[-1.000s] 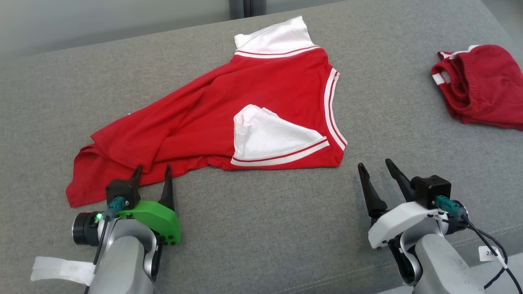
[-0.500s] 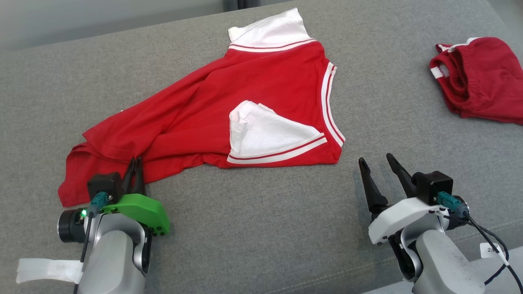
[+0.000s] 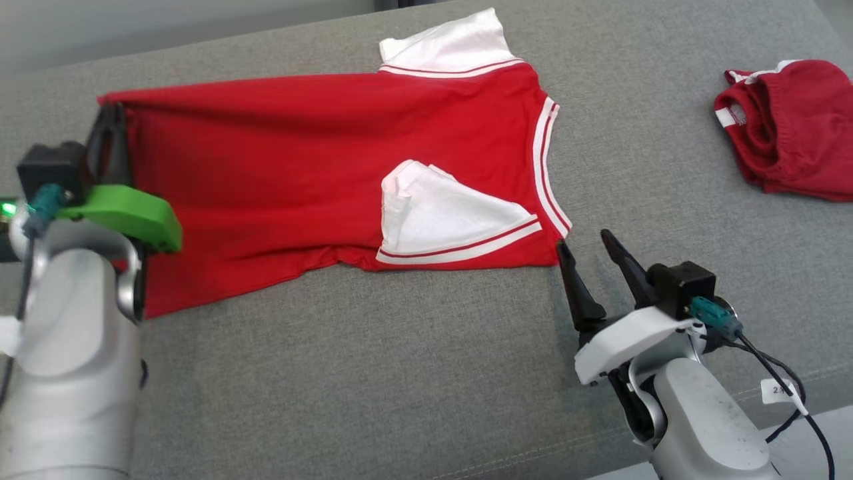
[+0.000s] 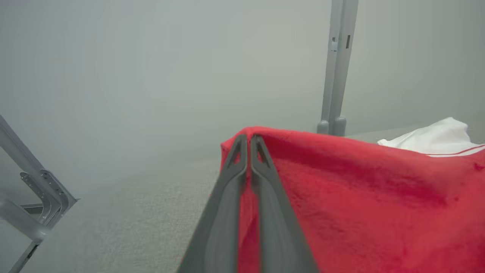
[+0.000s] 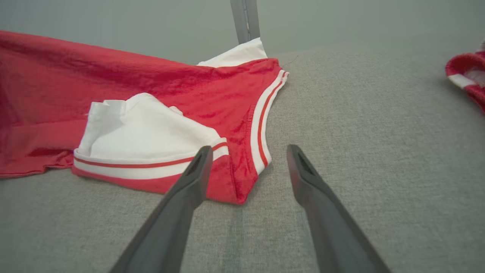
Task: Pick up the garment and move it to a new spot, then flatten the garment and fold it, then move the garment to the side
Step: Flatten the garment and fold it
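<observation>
The garment [image 3: 300,167] is a red shirt with white sleeves and striped trim, spread across the grey cushion [image 3: 400,373]. My left gripper [image 3: 110,123] is shut on its left hem corner and holds that corner lifted, the cloth stretched taut; in the left wrist view the closed fingers [image 4: 248,142] pinch the red fabric [image 4: 360,197]. My right gripper [image 3: 586,243] stands open just off the shirt's lower right corner, touching nothing. In the right wrist view its fingers [image 5: 246,149] frame that corner of the garment [image 5: 235,189].
A second red garment [image 3: 793,127] lies bunched at the far right of the cushion, and shows at the edge as red cloth [image 5: 468,76] in the right wrist view. A grey post [image 4: 335,68] rises behind the cushion. A metal bracket [image 4: 34,197] sits to the left.
My left gripper closed on the hem corner, then lifted it up and away to the left, pulling the shirt's left side taut. The right gripper edged closer to the shirt's lower right corner.
</observation>
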Available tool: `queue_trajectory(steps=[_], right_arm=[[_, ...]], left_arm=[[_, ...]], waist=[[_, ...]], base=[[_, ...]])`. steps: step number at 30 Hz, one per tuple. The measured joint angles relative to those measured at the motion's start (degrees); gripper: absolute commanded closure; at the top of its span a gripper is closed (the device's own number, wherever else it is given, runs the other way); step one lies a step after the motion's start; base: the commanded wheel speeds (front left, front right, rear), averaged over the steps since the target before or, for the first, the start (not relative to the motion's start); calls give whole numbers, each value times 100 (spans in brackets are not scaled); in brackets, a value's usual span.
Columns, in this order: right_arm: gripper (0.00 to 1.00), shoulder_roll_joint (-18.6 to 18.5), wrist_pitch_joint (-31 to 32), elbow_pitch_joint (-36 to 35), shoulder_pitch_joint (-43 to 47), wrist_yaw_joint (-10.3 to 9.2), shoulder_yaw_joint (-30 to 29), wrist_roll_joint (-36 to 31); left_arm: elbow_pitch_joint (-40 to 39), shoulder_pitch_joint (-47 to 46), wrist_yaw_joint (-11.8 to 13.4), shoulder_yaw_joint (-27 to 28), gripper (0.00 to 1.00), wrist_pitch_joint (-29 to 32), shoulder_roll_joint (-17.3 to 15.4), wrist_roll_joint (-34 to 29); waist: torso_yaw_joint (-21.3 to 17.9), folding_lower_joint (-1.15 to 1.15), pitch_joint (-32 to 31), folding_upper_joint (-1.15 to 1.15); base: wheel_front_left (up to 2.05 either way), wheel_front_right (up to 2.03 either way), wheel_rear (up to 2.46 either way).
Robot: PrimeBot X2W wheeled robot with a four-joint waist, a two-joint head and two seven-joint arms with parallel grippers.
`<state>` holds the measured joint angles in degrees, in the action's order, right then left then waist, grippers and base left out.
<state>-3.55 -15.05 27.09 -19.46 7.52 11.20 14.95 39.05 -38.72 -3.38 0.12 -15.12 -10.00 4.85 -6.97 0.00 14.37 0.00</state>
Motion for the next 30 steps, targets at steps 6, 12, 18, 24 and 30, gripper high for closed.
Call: queue_trajectory(steps=[6, 12, 18, 24, 30], right_arm=[[0, 25, 0, 92, -90, -1, 287, 97], [0, -67, -1, 82, -49, -1, 45, 149], [0, -87, 0, 74, -1, -1, -49, 97], [0, -69, -1, 93, 21, -1, -32, 88], [0, -70, 0, 137, 80, -1, 0, 94]], left_arm=[[1241, -1060, 399, 289, 0, 137, -697, -109], [1767, -1021, 270, 312, 0, 33, -430, 81], [1361, -356, 152, 452, 0, 15, -23, 297], [625, 577, 127, 806, 0, 10, 356, 549], [565, 1317, 85, 1083, 0, 10, 512, 623]], waist=[[-346, 0, 145, 0], [-509, 0, 229, 0], [-265, 0, 205, 0], [38, 0, 30, 0], [190, 0, -184, 0]], base=[[0, 0, 0], [0, 0, 0], [0, 0, 0], [0, 0, 0], [0, 0, 0]])
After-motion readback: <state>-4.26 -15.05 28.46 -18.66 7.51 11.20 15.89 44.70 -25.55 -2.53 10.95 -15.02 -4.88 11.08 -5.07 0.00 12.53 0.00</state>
